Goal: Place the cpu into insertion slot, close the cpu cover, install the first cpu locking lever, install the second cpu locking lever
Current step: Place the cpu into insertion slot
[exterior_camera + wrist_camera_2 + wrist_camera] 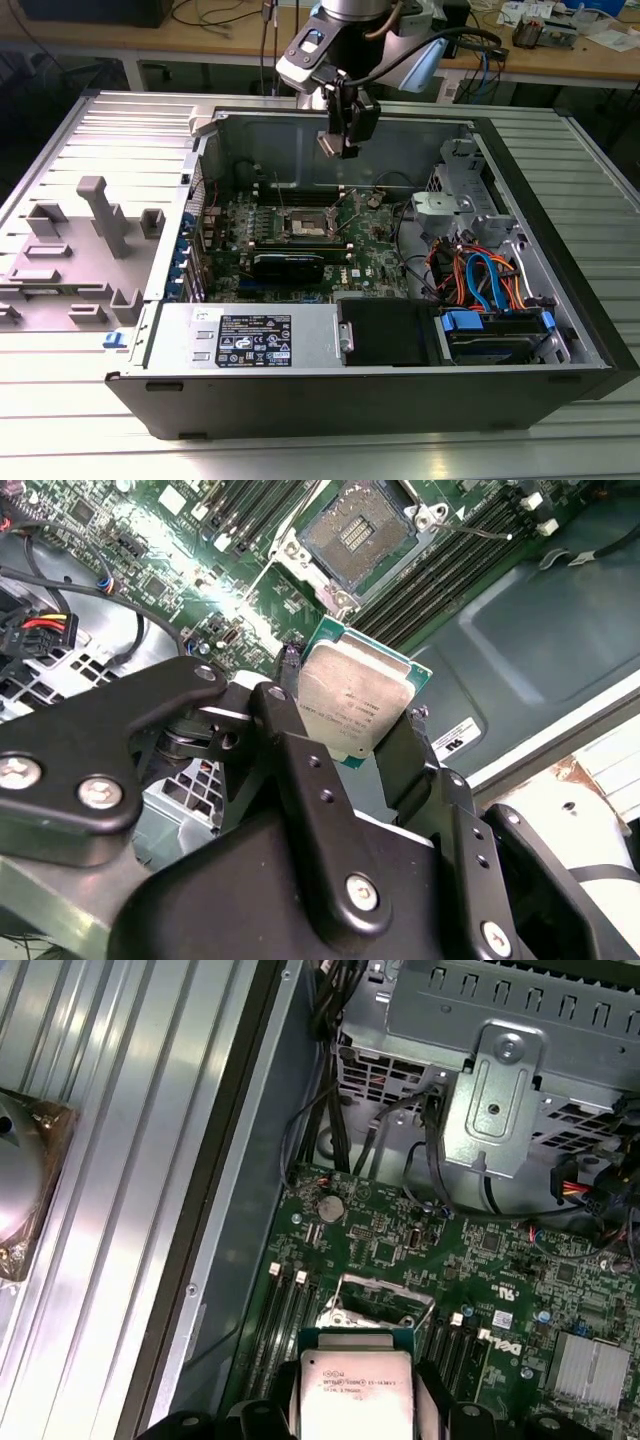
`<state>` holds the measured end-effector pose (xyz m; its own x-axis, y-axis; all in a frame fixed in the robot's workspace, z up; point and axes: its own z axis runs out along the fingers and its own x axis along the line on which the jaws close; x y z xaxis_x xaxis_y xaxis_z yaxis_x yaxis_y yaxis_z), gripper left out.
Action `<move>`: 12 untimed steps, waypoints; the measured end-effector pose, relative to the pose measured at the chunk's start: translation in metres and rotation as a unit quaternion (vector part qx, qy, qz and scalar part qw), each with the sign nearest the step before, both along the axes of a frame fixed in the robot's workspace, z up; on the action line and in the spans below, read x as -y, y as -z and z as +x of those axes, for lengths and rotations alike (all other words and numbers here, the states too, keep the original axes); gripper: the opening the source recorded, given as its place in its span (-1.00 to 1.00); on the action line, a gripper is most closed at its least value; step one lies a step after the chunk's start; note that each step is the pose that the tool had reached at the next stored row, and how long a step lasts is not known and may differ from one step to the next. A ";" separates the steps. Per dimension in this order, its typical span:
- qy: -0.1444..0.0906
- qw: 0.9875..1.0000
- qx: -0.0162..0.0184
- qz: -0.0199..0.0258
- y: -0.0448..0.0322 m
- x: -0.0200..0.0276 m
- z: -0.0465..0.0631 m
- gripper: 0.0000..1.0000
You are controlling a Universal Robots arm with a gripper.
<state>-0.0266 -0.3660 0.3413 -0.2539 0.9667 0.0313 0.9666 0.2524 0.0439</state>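
My gripper (pixel 340 140) hangs above the open computer case, shut on the cpu (pixel 328 143), a small square chip with a silver-grey top. In both wrist views the black fingers (pixel 285 700) clamp the cpu (pixel 355 705) by two opposite edges, and it is well above the green motherboard (pixel 200 570). The insertion slot (pixel 357 532), a dark square socket with a silver rim, lies uncovered below and ahead of the chip. In the first wrist view the cpu (pixel 355 1395) is in front of the raised silver cpu cover (pixel 388 1292). A thin lever rod (pixel 478 528) sticks out beside the socket.
Long black memory slots (pixel 440 570) flank the socket. A metal drive cage (pixel 500 1080) with bundled cables (pixel 480 275) fills the case on the exterior view's right. A power supply (pixel 260 340) lies along the front. Grey fixtures (pixel 100 215) stand outside the case on the exterior view's left.
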 end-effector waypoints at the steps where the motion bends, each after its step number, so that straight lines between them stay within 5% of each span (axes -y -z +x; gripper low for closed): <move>1: 0.031 1.000 -0.001 0.000 0.0036 0.0000 0.000 0.08; 12: 0.036 0.999 -0.001 0.000 0.0040 0.0000 0.000 0.08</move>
<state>-0.0266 -0.3660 0.3374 -0.1828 0.9827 0.0311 0.9825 0.1814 0.0423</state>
